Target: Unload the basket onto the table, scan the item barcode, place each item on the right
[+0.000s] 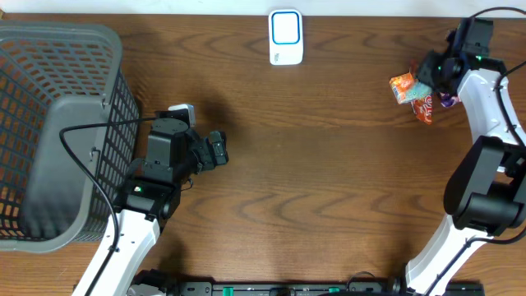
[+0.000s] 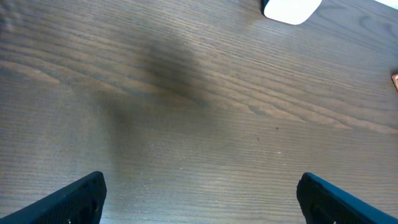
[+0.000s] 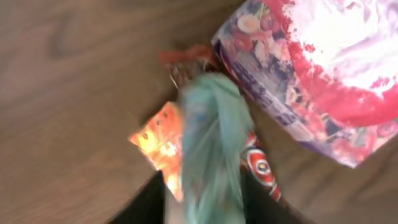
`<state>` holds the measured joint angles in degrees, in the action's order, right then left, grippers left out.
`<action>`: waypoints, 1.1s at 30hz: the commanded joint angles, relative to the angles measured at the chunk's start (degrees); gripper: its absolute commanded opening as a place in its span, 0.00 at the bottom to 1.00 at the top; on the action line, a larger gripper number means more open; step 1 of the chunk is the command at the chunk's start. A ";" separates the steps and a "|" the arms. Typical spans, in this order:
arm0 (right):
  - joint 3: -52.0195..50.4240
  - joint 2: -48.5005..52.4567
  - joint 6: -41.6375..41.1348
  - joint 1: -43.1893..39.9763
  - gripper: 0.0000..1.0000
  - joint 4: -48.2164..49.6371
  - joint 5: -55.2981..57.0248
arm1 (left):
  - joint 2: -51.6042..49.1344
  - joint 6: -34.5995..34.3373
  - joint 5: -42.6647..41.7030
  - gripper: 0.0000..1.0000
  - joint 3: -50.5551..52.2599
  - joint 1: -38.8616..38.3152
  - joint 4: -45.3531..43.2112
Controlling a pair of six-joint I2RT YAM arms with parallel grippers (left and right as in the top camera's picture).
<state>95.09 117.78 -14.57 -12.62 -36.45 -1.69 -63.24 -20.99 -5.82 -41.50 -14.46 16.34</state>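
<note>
The white scanner (image 1: 285, 37) with a blue-ringed face stands at the table's far edge; its corner (image 2: 289, 9) shows in the left wrist view. A heap of snack packets (image 1: 415, 97) lies at the far right. My right gripper (image 1: 436, 70) hovers over it. In the right wrist view a blurred teal packet (image 3: 208, 143) hangs between the right gripper's (image 3: 202, 186) parted jaws, with a gap beside the left finger. Under it lie an orange packet (image 3: 158, 140), a red-and-white one (image 3: 261, 171) and a purple-pink bag (image 3: 323, 68). My left gripper (image 1: 218, 150) (image 2: 202, 186) is wide open over bare wood.
A large grey mesh basket (image 1: 57, 123) fills the left side, right beside the left arm. A cable runs from the basket side to the left arm. The table's far edge (image 1: 197, 11) lies just beyond the scanner.
</note>
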 commanded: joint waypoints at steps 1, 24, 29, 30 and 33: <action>0.59 -1.18 4.11 -0.04 0.59 -1.73 2.84 | -0.09 -0.09 0.55 0.98 -0.39 0.20 -0.07; -21.14 -53.46 -3.93 13.55 0.99 -14.36 -1.88 | -0.09 -0.09 0.55 0.98 -0.39 0.20 -0.07; -33.09 -65.75 -5.44 19.69 0.99 -13.05 -1.84 | -0.09 -0.09 0.55 0.98 -0.39 0.20 -0.07; -34.23 -67.08 -5.84 20.17 0.99 -12.98 -1.84 | -0.09 -0.09 0.55 0.98 -0.39 0.20 -0.07; -38.36 -72.37 -6.43 21.38 0.99 -12.63 -1.64 | -0.09 -0.09 0.55 0.98 -0.39 0.20 -0.07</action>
<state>59.44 49.30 -19.18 7.60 -49.52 -3.62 -63.24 -20.97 -5.82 -41.50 -14.46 16.29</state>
